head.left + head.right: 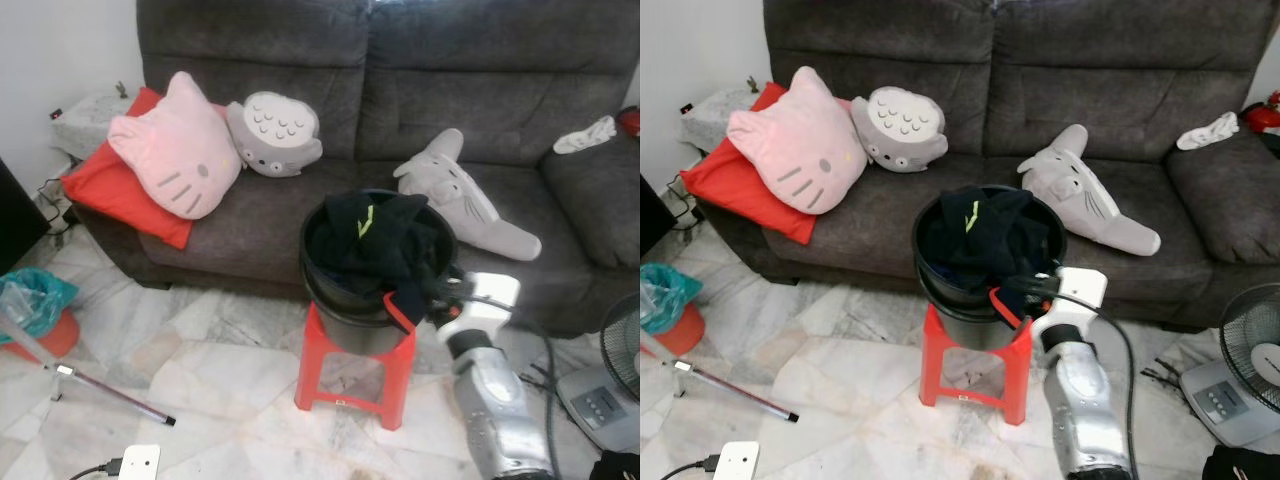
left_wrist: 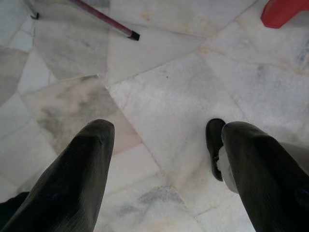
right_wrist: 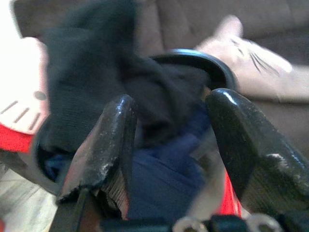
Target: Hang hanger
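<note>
Left gripper (image 2: 161,159) hanging idle over pale marble floor (image 2: 159,87), fingers spread wide, nothing between them. At centre, round black plastic bucket (image 1: 940,290) heaped with dark clothes (image 1: 985,240), standing on a small red plastic stool (image 1: 975,375) before the grey fabric sofa (image 1: 1110,90). Red trim of a dark garment hanging over the bucket's rim, about 4 o'clock. Right gripper (image 1: 1040,285) at that same edge, fingers parted wide around dark cloth, not clamped; contact with the trim cannot be told.
</note>
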Robot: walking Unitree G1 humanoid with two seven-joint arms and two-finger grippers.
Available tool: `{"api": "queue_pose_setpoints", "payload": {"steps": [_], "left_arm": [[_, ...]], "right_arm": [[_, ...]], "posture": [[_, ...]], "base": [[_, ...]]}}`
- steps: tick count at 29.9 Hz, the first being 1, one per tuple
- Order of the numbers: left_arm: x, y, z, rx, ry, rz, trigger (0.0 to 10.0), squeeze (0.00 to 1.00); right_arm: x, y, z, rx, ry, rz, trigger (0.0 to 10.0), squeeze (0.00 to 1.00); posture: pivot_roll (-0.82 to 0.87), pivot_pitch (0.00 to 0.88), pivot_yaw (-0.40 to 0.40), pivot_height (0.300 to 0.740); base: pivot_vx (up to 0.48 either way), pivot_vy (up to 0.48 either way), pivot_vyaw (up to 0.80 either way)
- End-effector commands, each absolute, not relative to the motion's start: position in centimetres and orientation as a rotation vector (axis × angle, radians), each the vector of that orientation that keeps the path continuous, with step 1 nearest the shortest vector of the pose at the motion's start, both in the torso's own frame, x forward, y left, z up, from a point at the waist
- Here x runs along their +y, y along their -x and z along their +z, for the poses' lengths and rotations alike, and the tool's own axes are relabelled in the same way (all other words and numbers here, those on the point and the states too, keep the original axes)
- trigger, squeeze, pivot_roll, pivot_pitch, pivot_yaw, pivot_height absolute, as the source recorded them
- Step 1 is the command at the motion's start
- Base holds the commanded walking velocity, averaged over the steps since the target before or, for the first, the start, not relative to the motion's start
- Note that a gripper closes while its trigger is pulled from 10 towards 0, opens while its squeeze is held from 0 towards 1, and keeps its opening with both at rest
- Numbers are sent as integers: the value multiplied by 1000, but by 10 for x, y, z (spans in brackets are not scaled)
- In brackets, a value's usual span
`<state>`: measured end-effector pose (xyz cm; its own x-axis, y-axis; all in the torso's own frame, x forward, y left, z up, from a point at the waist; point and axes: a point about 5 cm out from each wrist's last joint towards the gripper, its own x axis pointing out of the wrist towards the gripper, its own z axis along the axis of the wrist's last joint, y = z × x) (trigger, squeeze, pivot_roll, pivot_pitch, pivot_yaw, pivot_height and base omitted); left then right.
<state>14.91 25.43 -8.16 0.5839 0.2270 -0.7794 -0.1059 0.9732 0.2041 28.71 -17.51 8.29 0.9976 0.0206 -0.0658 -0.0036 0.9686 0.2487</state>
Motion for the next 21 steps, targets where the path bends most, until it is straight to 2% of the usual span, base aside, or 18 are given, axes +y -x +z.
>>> {"api": "queue_pose_setpoints", "payload": {"steps": [1,4,9,11,21], "left_arm": [[258,-145,-83,942,-145,207,10000,0],[258,-145,-82,940,-144,209,10000,0],[259,-147,-81,933,-144,211,10000,0],[259,-148,-81,931,-144,213,10000,0],[260,-148,-80,924,-145,219,10000,0]], "right_arm": [[-176,-288,86,79,-290,12,10000,0],[-172,-291,87,93,-322,71,10000,0],[-153,-296,91,146,-446,300,10000,0],[-151,-296,90,155,-466,337,10000,0],[-173,-303,84,141,-639,283,10000,0]], "posture": [[-126,0,24,740],[-129,0,26,740],[-121,0,28,740],[-121,0,28,740],[-112,0,30,740]], "base": [[0,0,0],[0,0,0],[0,0,0],[0,0,0],[0,0,0]]}}
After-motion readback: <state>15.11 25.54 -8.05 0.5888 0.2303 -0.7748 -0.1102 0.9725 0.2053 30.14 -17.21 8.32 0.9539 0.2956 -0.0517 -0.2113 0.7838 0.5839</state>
